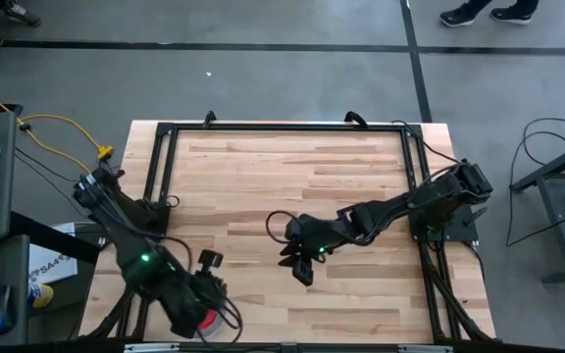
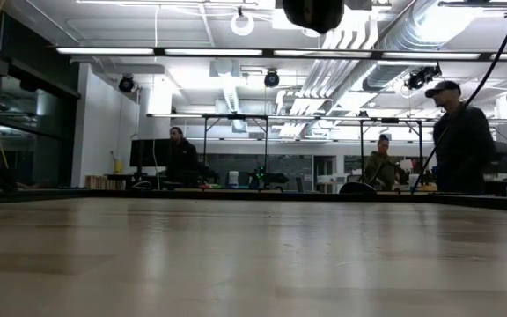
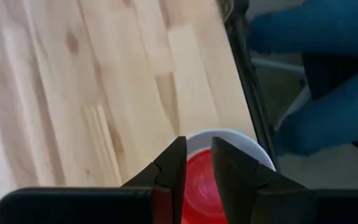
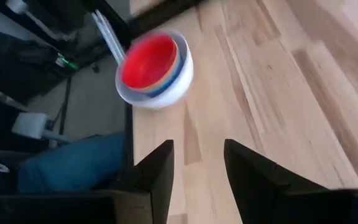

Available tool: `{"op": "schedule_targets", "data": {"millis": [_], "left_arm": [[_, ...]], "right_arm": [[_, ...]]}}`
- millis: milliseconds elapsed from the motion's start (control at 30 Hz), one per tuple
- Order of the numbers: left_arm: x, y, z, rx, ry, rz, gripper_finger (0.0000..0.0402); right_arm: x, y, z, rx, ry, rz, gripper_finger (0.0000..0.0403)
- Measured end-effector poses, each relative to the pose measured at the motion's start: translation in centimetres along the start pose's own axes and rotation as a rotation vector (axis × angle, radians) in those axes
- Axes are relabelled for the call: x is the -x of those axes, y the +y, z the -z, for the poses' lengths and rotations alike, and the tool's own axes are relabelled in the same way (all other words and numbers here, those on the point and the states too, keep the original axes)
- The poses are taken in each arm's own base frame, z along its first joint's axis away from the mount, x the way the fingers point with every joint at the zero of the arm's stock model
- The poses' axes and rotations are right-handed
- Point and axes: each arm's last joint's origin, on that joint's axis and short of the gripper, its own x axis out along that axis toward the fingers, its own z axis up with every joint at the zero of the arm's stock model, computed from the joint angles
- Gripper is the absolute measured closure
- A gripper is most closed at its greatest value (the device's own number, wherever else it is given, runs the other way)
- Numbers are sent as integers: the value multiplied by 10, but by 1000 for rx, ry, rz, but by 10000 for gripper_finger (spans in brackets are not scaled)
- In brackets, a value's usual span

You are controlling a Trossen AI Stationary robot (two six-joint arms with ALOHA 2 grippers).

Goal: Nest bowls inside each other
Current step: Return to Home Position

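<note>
A nested stack of bowls [image 4: 154,65] shows a white outer bowl with a red one innermost and yellow and blue rims between; no purple shows. It stands on the table toward the left end of the near edge. My left gripper [image 3: 199,146] is part open above it. My right gripper [image 1: 300,267] hovers open over the middle of the table, pointing toward the stack, with nothing between its fingers [image 4: 197,149]. My left gripper comes at the stack from above, slanting down, with its fingers [image 3: 173,174] still well above the rim. The red inner bowl [image 3: 199,186] shows in the gap between them, and the white rim [image 3: 241,140] shows beyond. The fingers hide part of the stack. The stack sits upright.
Bare wooden tabletop [image 1: 263,176] lies between the two arms. A black frame rail [image 1: 282,127] runs round the table's edges. A person's blue-clad legs [image 3: 328,93] are just off the near edge beside the stack. People stand in the room behind [image 2: 460,132].
</note>
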Motion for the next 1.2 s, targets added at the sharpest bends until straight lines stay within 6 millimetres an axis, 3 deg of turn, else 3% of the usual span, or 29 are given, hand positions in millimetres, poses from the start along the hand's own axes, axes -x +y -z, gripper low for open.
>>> {"op": "schedule_targets", "data": {"millis": [167,333,467,667,933,1200], "left_arm": [[32,3,3,-72,-150,12,327],[54,4,13,-103,-236,-48,327],[62,2,23,-121,-259,-142,327],[67,-4,37,-83,-277,-230,327],[73,-14,49,-74,-319,-278,327],[76,-21,66,1,-345,-308,327]], "right_arm": [[29,9,-16,40,-92,-92,268],[78,22,-32,119,-225,-182,268],[116,26,-28,169,-303,-243,268],[146,13,5,174,-398,-284,268],[141,-29,66,151,-507,-396,268],[144,-70,108,132,-596,-446,268]]}}
